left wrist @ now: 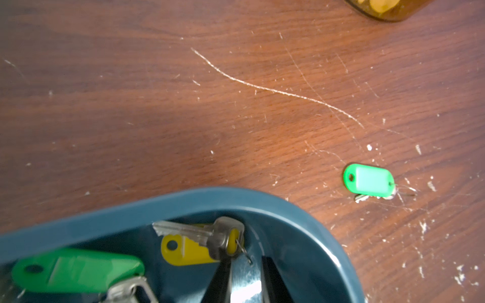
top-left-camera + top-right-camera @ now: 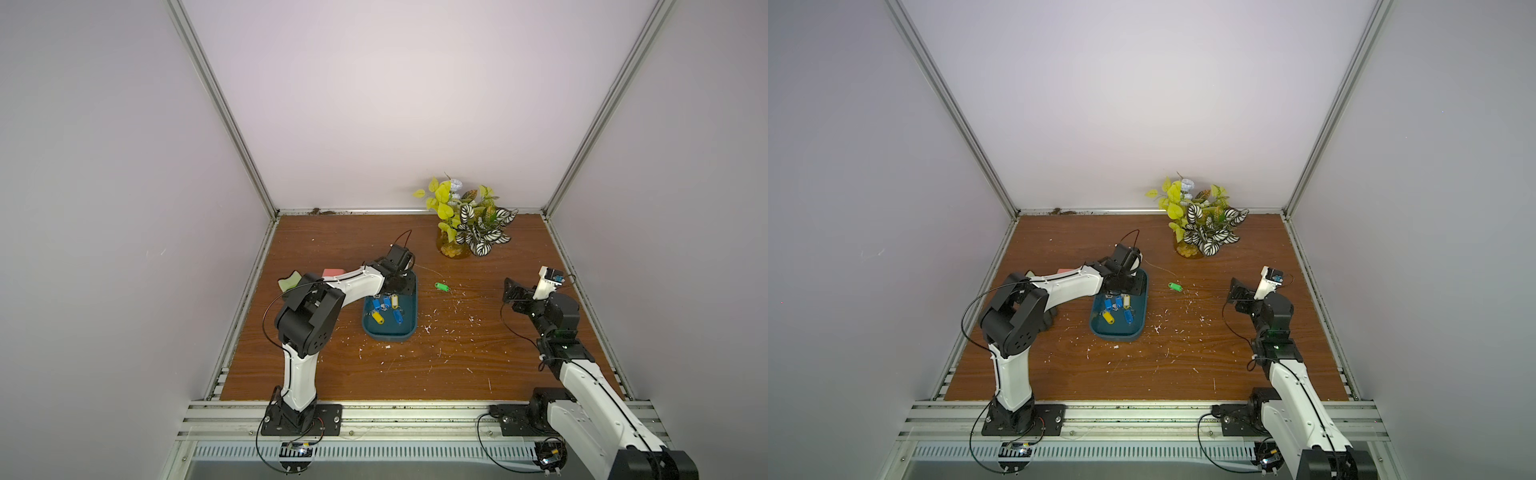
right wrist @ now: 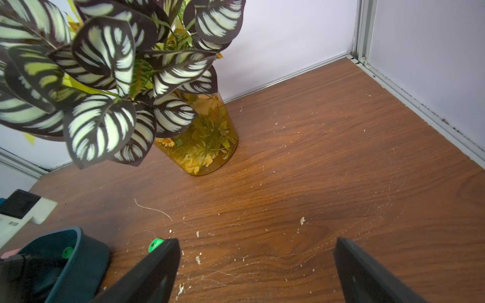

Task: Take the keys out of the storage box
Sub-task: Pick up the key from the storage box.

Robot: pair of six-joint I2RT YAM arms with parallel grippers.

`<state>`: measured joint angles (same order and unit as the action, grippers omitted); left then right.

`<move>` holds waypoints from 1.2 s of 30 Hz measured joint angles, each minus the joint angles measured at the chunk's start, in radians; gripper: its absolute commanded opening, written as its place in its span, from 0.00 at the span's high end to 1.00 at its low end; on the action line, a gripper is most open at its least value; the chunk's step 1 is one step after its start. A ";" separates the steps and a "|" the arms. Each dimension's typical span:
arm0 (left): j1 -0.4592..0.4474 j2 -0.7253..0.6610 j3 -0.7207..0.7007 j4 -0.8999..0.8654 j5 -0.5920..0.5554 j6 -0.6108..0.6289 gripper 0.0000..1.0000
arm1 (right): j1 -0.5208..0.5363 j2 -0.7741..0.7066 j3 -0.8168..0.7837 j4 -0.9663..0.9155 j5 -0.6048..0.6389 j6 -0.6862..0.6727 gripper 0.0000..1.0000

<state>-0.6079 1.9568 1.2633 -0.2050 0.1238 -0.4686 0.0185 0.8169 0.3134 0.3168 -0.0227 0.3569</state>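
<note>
The dark teal storage box lies left of the table's middle and holds several keys with blue and yellow tags. My left gripper reaches down into the box's far end. Its jaws stand a narrow gap apart around the wire ring of a yellow-tagged key. One finger touches that key's silver head. A green-tagged key lies beside it in the box. Another green-tagged key lies on the wood just outside. My right gripper hovers wide open and empty at the right.
A leafy plant in an amber vase stands at the back. A pink object and a pale green one lie behind my left arm. The wooden table is scratched, with white flecks. Metal rails edge it.
</note>
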 measured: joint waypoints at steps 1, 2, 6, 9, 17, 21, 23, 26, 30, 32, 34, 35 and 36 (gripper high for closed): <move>0.000 0.002 0.000 0.000 0.002 0.000 0.81 | 0.000 0.000 0.000 0.000 0.000 0.000 0.01; 0.000 0.004 0.000 0.000 0.003 0.000 0.83 | 0.000 0.000 0.000 0.000 0.000 0.000 0.01; 0.000 0.010 0.001 0.000 0.004 0.000 0.87 | 0.000 0.000 0.000 0.000 0.000 0.000 0.01; 0.000 0.010 0.001 0.001 0.004 0.000 0.91 | 0.000 0.000 0.000 0.000 0.000 0.000 0.01; 0.000 0.010 0.001 0.001 0.002 0.005 1.00 | 0.000 0.000 -0.003 0.000 0.000 0.000 0.01; 0.000 0.000 0.001 -0.002 -0.009 0.012 1.00 | 0.000 0.000 -0.007 0.000 0.000 0.000 0.01; 0.000 -0.024 -0.006 -0.003 -0.018 0.017 1.00 | 0.000 0.000 -0.007 0.000 0.000 0.000 0.01; 0.000 -0.095 -0.033 -0.006 -0.032 0.029 1.00 | 0.000 0.000 -0.007 0.000 0.000 0.000 0.01; 0.000 -0.214 -0.076 -0.008 -0.043 0.043 1.00 | 0.000 0.001 -0.007 0.000 0.000 0.001 0.01; 0.000 -0.271 -0.095 -0.009 -0.043 0.053 1.00 | 0.000 0.002 -0.007 0.001 0.000 0.003 0.01; -0.005 -0.320 -0.109 -0.009 -0.045 0.064 1.00 | 0.000 0.003 -0.007 0.001 0.000 0.003 0.01; -0.012 -0.344 -0.115 -0.009 -0.050 0.074 1.00 | 0.000 0.003 -0.007 0.001 0.000 0.003 0.01; -0.021 -0.364 -0.119 -0.010 -0.058 0.082 1.00 | 0.000 0.003 -0.007 0.001 0.000 0.003 0.01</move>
<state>-0.6289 1.5932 1.1442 -0.2150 0.0658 -0.3866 0.0181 0.8200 0.3061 0.3180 -0.0227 0.3603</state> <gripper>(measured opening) 0.041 0.990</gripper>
